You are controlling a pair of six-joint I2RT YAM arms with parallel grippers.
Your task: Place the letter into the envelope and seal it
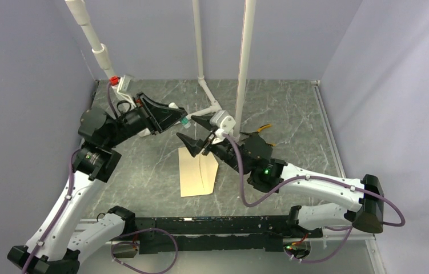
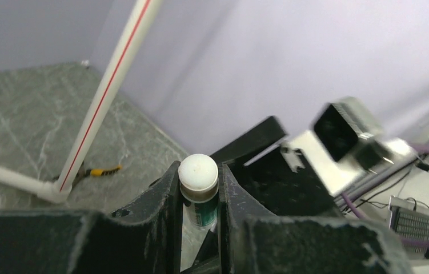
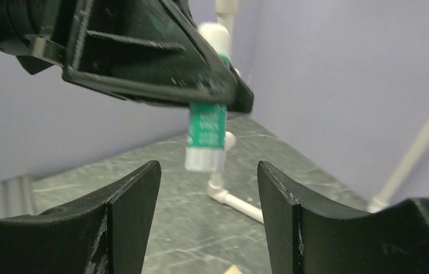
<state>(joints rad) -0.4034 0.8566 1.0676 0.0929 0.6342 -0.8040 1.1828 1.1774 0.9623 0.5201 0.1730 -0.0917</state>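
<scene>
The tan envelope [image 1: 199, 171] lies flat on the marbled table, just below both grippers. The grid-lined letter is not in view. My left gripper [image 1: 179, 114] is shut on a glue stick [image 1: 185, 122] with a green label and a white cap, and holds it above the table. The left wrist view shows the stick [image 2: 198, 177] pinched between the fingers [image 2: 166, 200]. My right gripper [image 1: 196, 132] is open and empty, right beside the stick. In the right wrist view the stick [image 3: 206, 134] hangs just beyond the gap of the open right gripper [image 3: 209, 188].
White pipe poles [image 1: 245, 57] rise from the table behind the grippers, with a pipe elbow [image 3: 240, 202] at the base. Yellow-handled pliers [image 1: 264, 128] lie at the back right. Purple walls enclose the table on three sides.
</scene>
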